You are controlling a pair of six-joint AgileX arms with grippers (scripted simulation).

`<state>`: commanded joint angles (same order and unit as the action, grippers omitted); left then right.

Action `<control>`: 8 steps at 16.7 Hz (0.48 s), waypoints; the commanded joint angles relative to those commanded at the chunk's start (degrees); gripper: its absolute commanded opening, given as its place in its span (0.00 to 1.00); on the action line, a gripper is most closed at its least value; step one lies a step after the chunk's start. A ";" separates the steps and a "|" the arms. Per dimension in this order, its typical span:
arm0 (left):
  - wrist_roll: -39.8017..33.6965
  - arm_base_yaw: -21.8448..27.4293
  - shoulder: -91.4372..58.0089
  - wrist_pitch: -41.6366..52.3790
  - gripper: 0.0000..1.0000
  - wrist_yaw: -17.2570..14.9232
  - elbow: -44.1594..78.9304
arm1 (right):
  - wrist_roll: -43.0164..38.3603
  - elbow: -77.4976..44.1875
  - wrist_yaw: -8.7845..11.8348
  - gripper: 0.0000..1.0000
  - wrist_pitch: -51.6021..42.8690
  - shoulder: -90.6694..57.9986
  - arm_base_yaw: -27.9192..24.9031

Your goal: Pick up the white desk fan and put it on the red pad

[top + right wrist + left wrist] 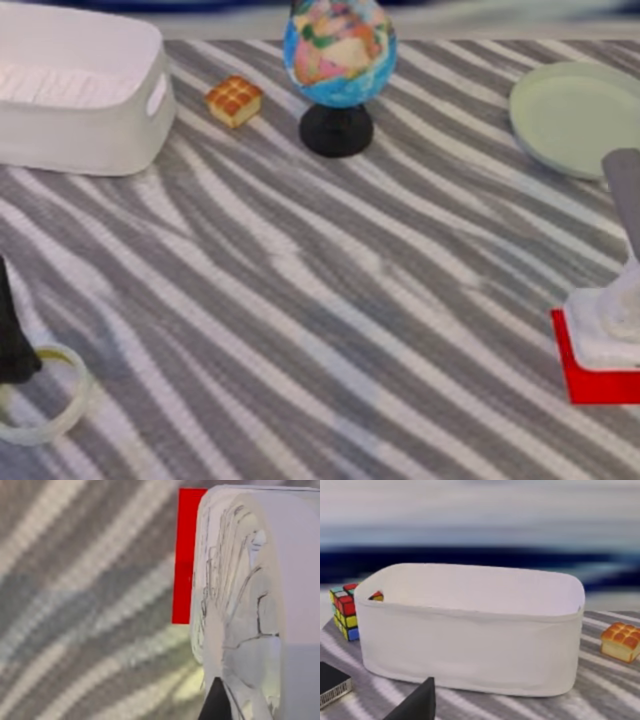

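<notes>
**Fan on the red pad, release unclear**

The white desk fan [612, 318] sits with its base on the red pad [575, 372] at the table's right edge, so the placing looks nearly or fully done. The right gripper [628, 225] is just above the fan; whether its claw grips the fan or has let go I cannot tell. What is left, I judge, is a clean release and lift away.

The left gripper [12, 345] is parked at the left edge beside a clear ring [40, 395]. A white basket [75, 90], bread cube [234, 100], globe [340, 60] and pale green plate [570, 115] stand well apart; nothing blocks the pad.
</notes>
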<state>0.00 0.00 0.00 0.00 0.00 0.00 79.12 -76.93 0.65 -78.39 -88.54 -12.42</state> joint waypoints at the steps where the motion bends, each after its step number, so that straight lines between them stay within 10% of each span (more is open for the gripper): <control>1: 0.00 0.00 0.00 0.00 1.00 0.00 0.00 | 0.73 0.34 0.02 0.00 0.09 0.32 0.46; 8: 0.00 0.00 0.00 0.00 1.00 0.00 0.00 | 0.75 2.28 0.06 0.00 2.36 0.05 0.41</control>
<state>0.00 0.00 0.00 0.00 0.00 0.00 79.87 -74.65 0.72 -76.04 -88.49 -12.01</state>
